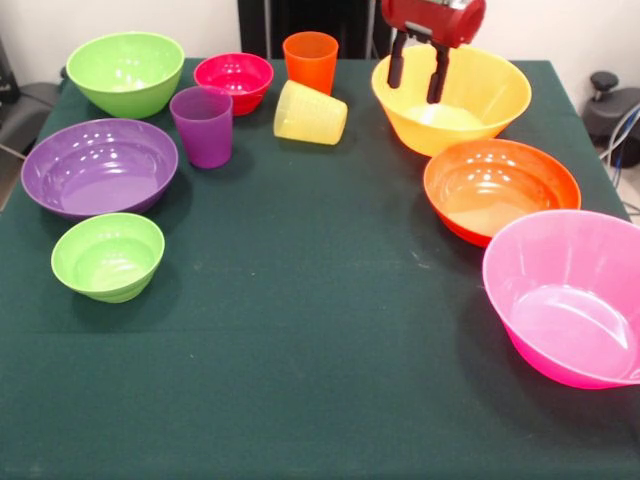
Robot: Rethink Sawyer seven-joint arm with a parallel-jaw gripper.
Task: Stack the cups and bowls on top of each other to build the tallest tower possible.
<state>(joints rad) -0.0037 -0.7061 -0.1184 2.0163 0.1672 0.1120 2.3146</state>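
Note:
All pieces stand apart on the green table; no tower is built. My gripper (417,78) hangs open and empty over the large yellow-orange bowl (470,105) at the far right. In front of it sit the orange-red bowl (500,188) and the large pink bowl (565,295). On the left are the purple bowl (98,167), the medium green bowl (125,72) and the small green bowl (107,256). The small red bowl (233,80) sits at the far middle. The purple cup (203,126) and orange cup (310,61) stand upright. The yellow cup (310,113) lies on its side.
The green tablecloth (300,330) covers the table to its edges. The robot's dark pedestal (300,20) stands behind the far edge. A black object (612,110) stands off the table at the right.

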